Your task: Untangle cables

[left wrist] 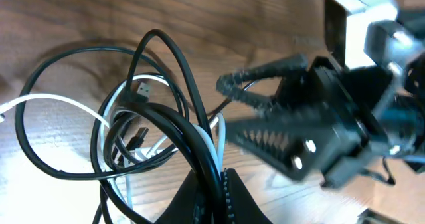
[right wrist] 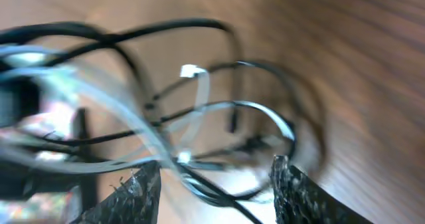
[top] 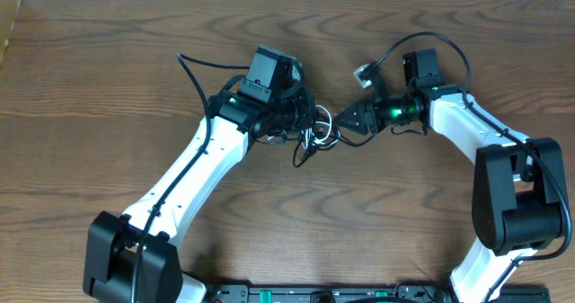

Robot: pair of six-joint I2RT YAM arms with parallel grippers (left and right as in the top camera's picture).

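Note:
The cables (top: 316, 138) lie in a knot of thin black and white loops at the table's middle. My left gripper (top: 304, 123) is shut on a bundle of black cords and one white cord (left wrist: 199, 144), jaws (left wrist: 211, 201) pinching them. A USB plug (left wrist: 141, 88) sticks out of the loops. My right gripper (top: 343, 121) is open, its fingers (right wrist: 216, 184) on either side of black and white strands (right wrist: 199, 111) without closing on them. It faces the left gripper from the right and shows in the left wrist view (left wrist: 265, 117).
A thicker black cord arcs above the right arm. Another black cord (top: 193, 69) runs up and left from the left arm. The wooden table (top: 108, 114) reaches a white edge at the back.

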